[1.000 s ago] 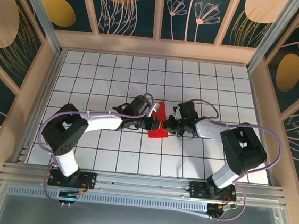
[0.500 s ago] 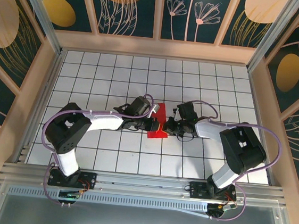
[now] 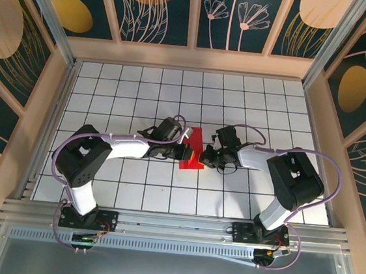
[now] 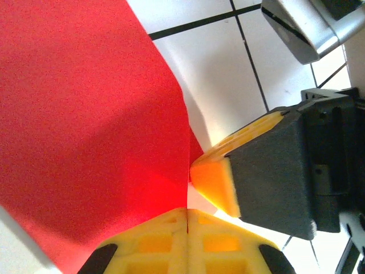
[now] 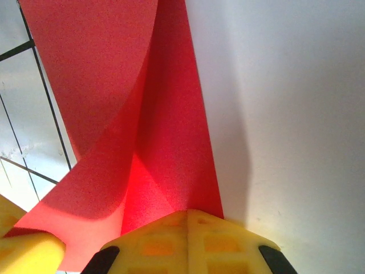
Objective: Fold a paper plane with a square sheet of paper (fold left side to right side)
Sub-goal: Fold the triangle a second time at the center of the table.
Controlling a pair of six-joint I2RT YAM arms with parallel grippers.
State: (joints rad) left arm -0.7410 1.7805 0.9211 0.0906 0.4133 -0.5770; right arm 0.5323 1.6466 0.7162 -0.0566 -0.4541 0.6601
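The square sheet of paper (image 3: 192, 163) is bright red and partly folded at the table's middle, one flap standing up and curling over. My left gripper (image 3: 188, 152) comes at it from the left, my right gripper (image 3: 205, 157) from the right, their tips almost touching. In the left wrist view the shut left gripper (image 4: 188, 212) meets the paper (image 4: 85, 125) at its edge, and the right gripper's yellow fingertip (image 4: 215, 181) sits just beside it. In the right wrist view the shut right gripper (image 5: 188, 214) rests its tips on the creased paper (image 5: 171, 142).
The white gridded table (image 3: 142, 93) is walled by wooden rails on the left, the right and at the back. Both arms lie low across the middle rows, their purple cables looping above them. A metal rail (image 3: 174, 224) runs along the near edge.
The right gripper has come down slightly. The left gripper and the raised red flap have hardly shifted.
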